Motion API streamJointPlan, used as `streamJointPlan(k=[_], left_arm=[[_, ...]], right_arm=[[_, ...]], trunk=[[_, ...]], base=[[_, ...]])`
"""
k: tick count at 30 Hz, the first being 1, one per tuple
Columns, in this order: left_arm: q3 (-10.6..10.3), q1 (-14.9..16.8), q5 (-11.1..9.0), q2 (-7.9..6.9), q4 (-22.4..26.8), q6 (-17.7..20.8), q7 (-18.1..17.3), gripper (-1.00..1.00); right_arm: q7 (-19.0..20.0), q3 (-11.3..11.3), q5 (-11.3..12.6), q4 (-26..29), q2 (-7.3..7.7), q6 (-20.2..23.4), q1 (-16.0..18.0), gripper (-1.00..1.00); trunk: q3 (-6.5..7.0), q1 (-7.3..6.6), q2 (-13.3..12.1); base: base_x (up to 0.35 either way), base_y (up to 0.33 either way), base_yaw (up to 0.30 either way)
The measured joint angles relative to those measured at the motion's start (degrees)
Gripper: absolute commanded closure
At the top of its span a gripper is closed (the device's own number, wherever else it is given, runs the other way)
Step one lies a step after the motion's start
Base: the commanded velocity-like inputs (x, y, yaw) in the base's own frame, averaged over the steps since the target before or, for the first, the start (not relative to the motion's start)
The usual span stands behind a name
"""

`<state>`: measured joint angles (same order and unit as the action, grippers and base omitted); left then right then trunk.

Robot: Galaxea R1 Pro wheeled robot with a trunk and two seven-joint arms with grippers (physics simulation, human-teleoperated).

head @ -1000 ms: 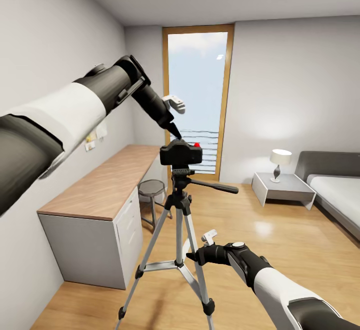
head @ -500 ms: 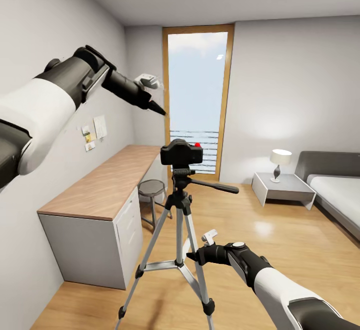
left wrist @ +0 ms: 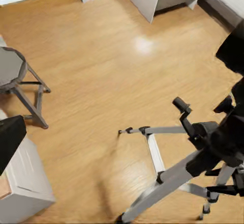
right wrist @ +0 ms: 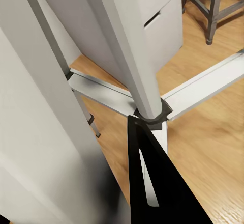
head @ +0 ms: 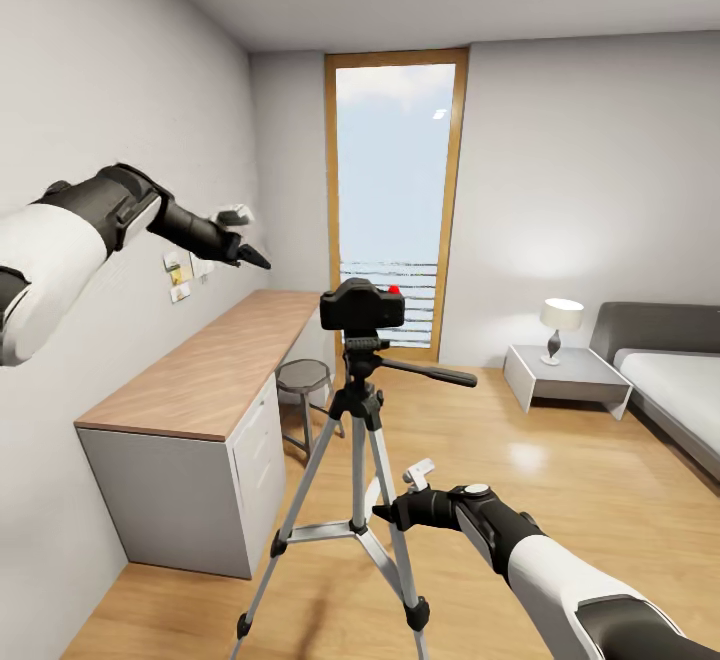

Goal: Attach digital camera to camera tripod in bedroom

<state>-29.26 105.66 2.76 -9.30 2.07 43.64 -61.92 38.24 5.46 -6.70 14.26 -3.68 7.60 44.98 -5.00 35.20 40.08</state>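
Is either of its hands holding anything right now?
Left gripper holds nothing. Right gripper sits by a camera tripod leg; a grip cannot be told.

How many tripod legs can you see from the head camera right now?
3. On the camera tripod, one leg runs down toward the desk side, one comes down beside the right hand, and a third shows partly behind them, its foot hidden.

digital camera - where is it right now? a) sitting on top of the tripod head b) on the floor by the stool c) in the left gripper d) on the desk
a: in the head view the digital camera sits on the head of the camera tripod, while the left gripper is off to the side above the desk, holding nothing.
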Motion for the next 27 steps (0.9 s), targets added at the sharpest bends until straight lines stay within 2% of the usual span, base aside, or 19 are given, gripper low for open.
streamJointPlan(k=[1,4,7,11,13,16,17,22,26,27], left_arm=[[0.1,-2.8,0.0,-0.77,-0.7,0.9,1.7,-1.00],[0.3,-9.0,-0.1,-1.72,-1.3,2.0,4.5,-1.00],[0.5,-16.5,-1.2,-2.79,-1.6,2.7,8.4,-1.00],[1.0,-21.2,-3.4,-3.85,-1.8,3.0,12.2,-1.00],[1.2,-24.1,-5.2,-4.40,-1.9,3.0,14.4,-1.00],[1.2,-27.4,-6.9,-4.72,-1.9,2.9,16.0,-1.00],[1.2,-29.4,-8.0,-4.86,-1.9,2.8,16.9,-1.00],[1.3,-34.2,-11.2,-4.93,-2.0,2.8,19.7,-1.00],[1.2,-40.4,-13.9,-4.98,-1.9,2.8,22.2,-1.00],[1.3,-43.0,-15.3,-5.07,-1.9,2.9,23.3,-1.00]], right_arm=[[0.0,0.1,0.2,-0.3,0.02,-0.2,0.0,1.00],[0.0,0.1,0.1,0.0,0.01,0.0,0.0,1.00],[0.0,-0.1,-0.1,0.1,-0.01,0.0,0.0,1.00],[0.0,-0.1,-0.1,0.0,-0.01,0.0,0.0,1.00],[0.0,-0.1,-0.1,0.0,-0.01,0.0,0.0,1.00],[0.0,-0.1,-0.1,0.0,-0.01,0.0,0.0,1.00],[0.0,0.0,0.0,-0.1,-0.01,0.0,0.0,1.00],[0.0,-0.1,-0.1,0.0,-0.01,0.0,0.0,1.00],[0.0,0.0,0.0,0.0,-0.01,0.0,0.0,1.00],[0.0,0.1,0.1,-0.1,-0.01,0.0,0.0,1.00]], trunk=[[0.00,-0.01,0.0],[-0.01,0.00,0.0],[0.00,0.01,0.0],[0.00,0.00,0.0],[0.00,0.00,0.0],[0.00,0.00,0.0],[-0.01,0.00,0.0],[0.00,0.00,0.0],[0.00,0.00,0.0],[0.00,0.00,0.0]], base=[[0.000,0.000,0.000],[0.000,0.000,0.000],[0.000,0.000,0.000],[0.000,0.000,0.000],[0.000,0.000,0.000],[0.000,0.000,0.000],[0.000,0.000,0.000],[0.000,0.000,0.000],[0.000,0.000,0.000],[0.000,0.000,0.000]])
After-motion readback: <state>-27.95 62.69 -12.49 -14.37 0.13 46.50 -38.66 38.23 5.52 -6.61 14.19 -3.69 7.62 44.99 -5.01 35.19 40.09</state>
